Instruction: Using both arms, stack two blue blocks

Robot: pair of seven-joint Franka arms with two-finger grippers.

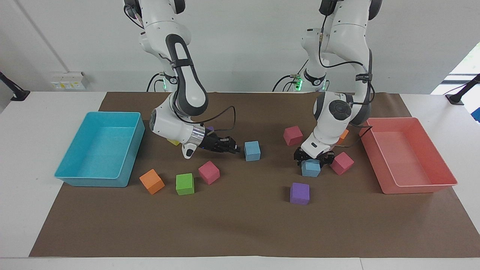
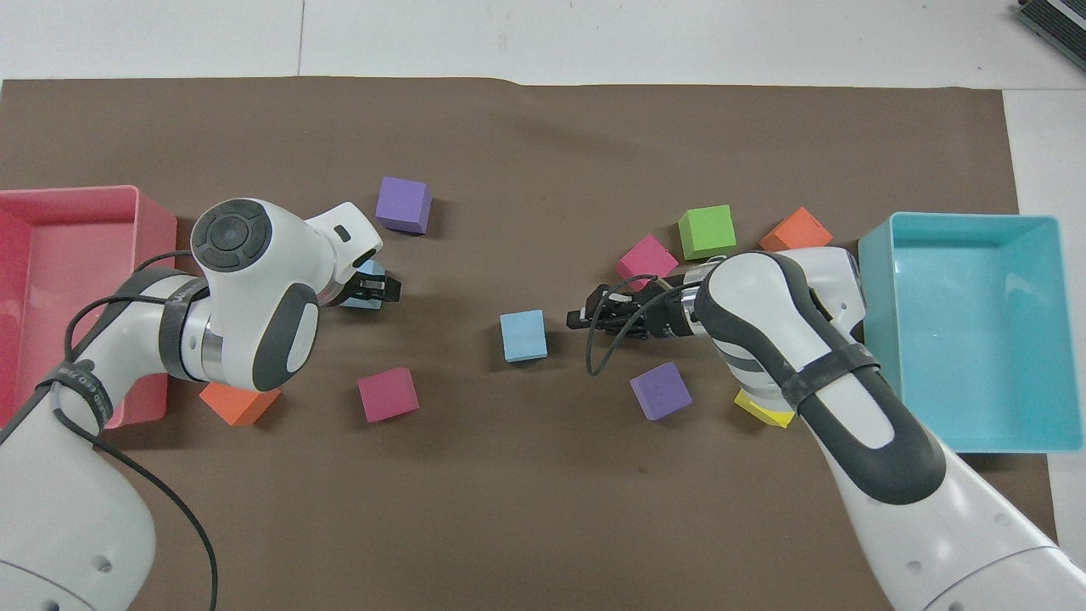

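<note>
One blue block (image 1: pixel 252 150) (image 2: pixel 523 335) lies mid-table. My right gripper (image 1: pixel 237 149) (image 2: pixel 577 316) is low over the mat, pointing sideways at this block, a small gap short of it. The other blue block (image 1: pixel 311 168) (image 2: pixel 368 271) lies toward the left arm's end, beside a magenta cube (image 1: pixel 342 163). My left gripper (image 1: pixel 314 160) (image 2: pixel 380 287) points down, open, with its fingers astride the top of this block, which rests on the mat.
A cyan tray (image 1: pixel 97 180) stands at the right arm's end and a salmon tray (image 1: pixel 412 187) at the left arm's end. Purple (image 1: pixel 299 193), magenta (image 1: pixel 209 172), green (image 1: pixel 185 183), orange (image 1: pixel 152 181) and yellow (image 2: pixel 764 409) cubes lie scattered on the brown mat.
</note>
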